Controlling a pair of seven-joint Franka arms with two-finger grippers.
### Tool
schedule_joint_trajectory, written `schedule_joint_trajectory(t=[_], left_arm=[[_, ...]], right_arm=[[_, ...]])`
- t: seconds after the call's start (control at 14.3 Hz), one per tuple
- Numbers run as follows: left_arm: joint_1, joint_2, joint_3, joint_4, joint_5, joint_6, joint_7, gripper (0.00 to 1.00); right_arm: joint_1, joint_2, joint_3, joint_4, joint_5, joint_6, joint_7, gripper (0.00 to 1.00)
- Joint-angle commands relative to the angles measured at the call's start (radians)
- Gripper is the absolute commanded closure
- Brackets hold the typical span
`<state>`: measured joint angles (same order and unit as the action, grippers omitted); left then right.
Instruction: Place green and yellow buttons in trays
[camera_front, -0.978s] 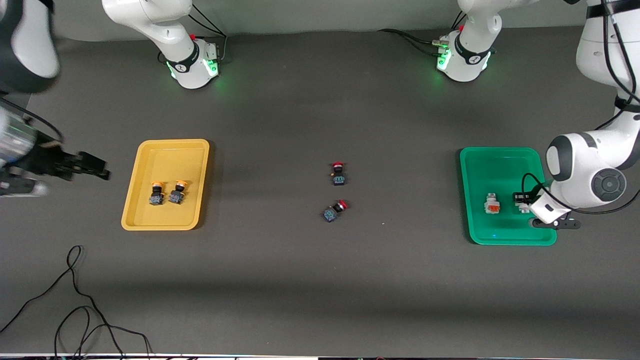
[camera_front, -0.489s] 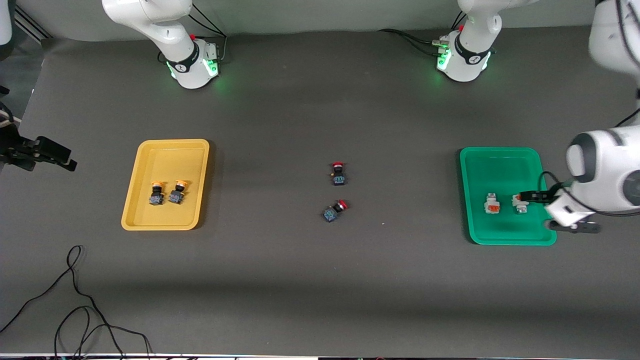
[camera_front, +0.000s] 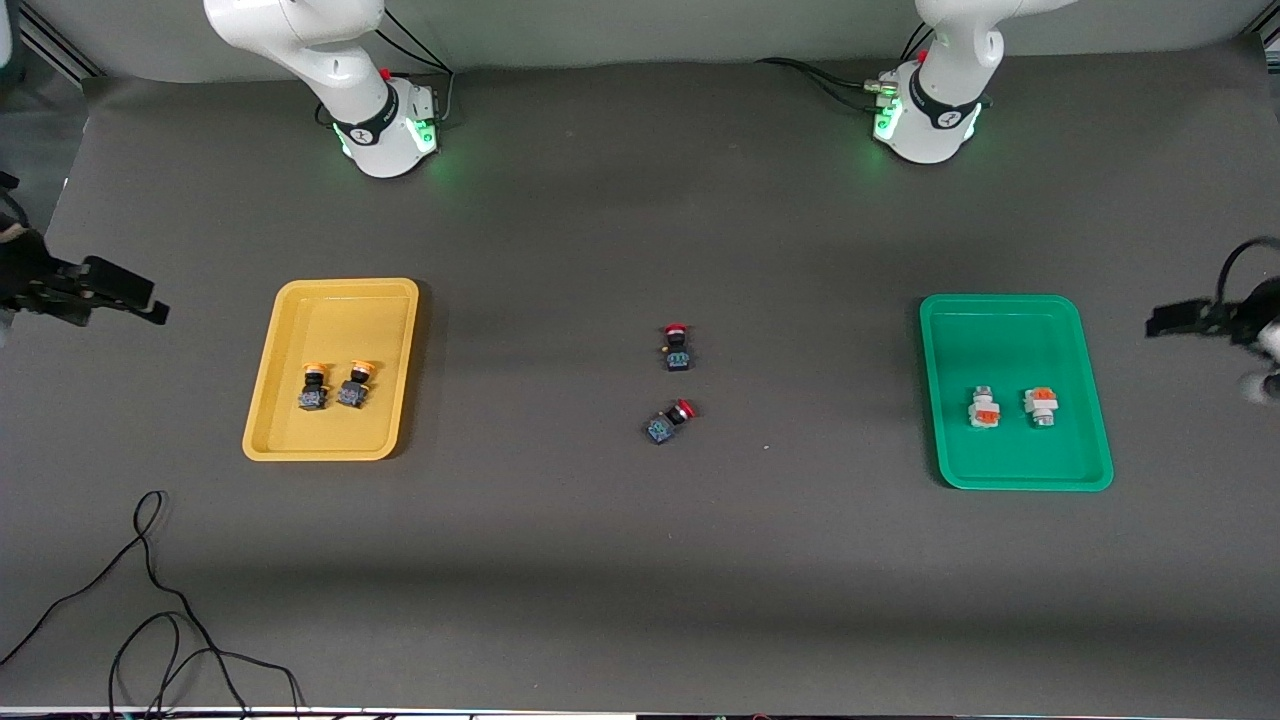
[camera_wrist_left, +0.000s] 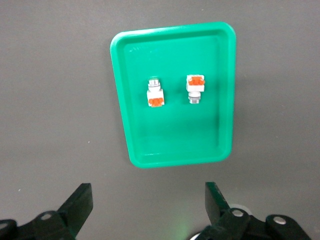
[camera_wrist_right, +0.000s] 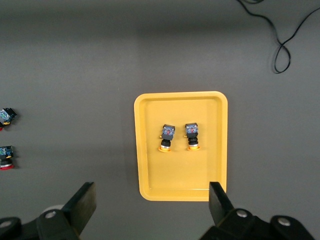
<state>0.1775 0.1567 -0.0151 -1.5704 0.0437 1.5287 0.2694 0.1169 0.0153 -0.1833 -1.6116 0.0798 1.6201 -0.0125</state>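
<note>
Two yellow-capped black buttons (camera_front: 313, 388) (camera_front: 353, 384) lie side by side in the yellow tray (camera_front: 290, 440), also shown in the right wrist view (camera_wrist_right: 167, 136) (camera_wrist_right: 191, 135). Two white buttons with orange bands (camera_front: 984, 408) (camera_front: 1041, 405) lie in the green tray (camera_front: 1000, 320), also in the left wrist view (camera_wrist_left: 155, 93) (camera_wrist_left: 195, 87). My left gripper (camera_front: 1185, 318) (camera_wrist_left: 148, 210) is open and empty, raised off the green tray at the left arm's end. My right gripper (camera_front: 125, 295) (camera_wrist_right: 152, 210) is open and empty, raised off the yellow tray at the right arm's end.
Two red-capped black buttons (camera_front: 676, 347) (camera_front: 669, 421) lie on the dark table mat (camera_front: 640, 560) at the middle. A black cable (camera_front: 150, 600) loops near the front edge toward the right arm's end. The arm bases (camera_front: 385, 125) (camera_front: 925, 120) stand at the back.
My left gripper has let go of the second white button in the green tray and drawn up and away off the tray's end. My right gripper has pulled back from the yellow tray.
</note>
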Motion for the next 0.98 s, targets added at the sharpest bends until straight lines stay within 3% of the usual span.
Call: schedule_joint_trajectory(t=[0.0,0.42,0.7,0.91], left_arm=[[-0.027,-0.092,-0.009,-0.013,-0.027,-0.050,0.004,0.00],[-0.228,-0.160,0.001,-0.017,-0.042,-0.090,-0.225,0.00],[-0.251,-0.164,0.000,-0.014,-0.047,-0.088,-0.240,0.00],[-0.240,-0.164,-0.002,-0.010,-0.051,-0.102,-0.234,0.00]], right_arm=[[0.006,-0.130,0.002,-0.175,0.012,0.092,-0.003,0.00],[0.004,-0.121,0.036,-0.128,0.005,0.083,0.034,0.00],[0.003,-0.034,0.035,0.034,0.003,-0.063,0.037,0.00],[0.004,-0.021,0.038,0.061,-0.037,-0.074,0.037,0.00]])
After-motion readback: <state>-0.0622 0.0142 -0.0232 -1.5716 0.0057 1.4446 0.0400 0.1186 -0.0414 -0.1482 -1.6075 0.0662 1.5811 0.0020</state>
